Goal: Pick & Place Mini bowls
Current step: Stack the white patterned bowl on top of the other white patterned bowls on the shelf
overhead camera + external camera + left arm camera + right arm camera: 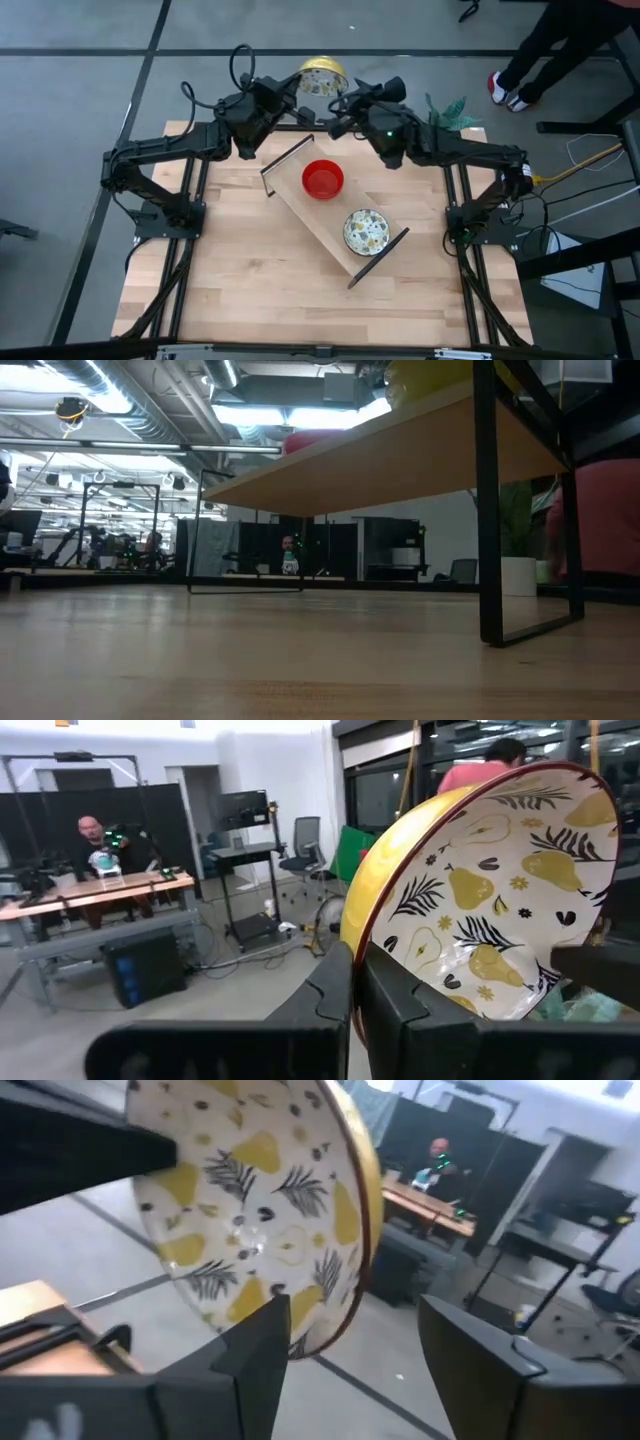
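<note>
My left gripper (300,92) is shut on a mini bowl (322,78), yellow outside and white with a yellow-green pattern inside, held beyond the table's far edge. In the left wrist view this bowl (480,890) stands on edge. My right gripper (338,112) is open close beside it. In the right wrist view the bowl's rim (335,1315) shows in the gap between the open fingers (250,1355). A red mini bowl (323,178) and a second patterned mini bowl (366,231) sit upright on a wooden rack (300,160). My left gripper pinches the bowl's rim (372,945), one finger on the yellow outside (330,990) and one on the patterned inside (395,1005). The bowl is lifted clear and tipped onto its edge, its inside facing the right arm. My right gripper: I cannot tell whether it touches the bowl.
The rack lies slantwise across the table's middle, a raised board on black end frames (490,560). A green plant (450,110) in a white pot (518,575) stands at the far right. A person's legs (540,50) show beyond the far right corner. People sit in the room behind.
</note>
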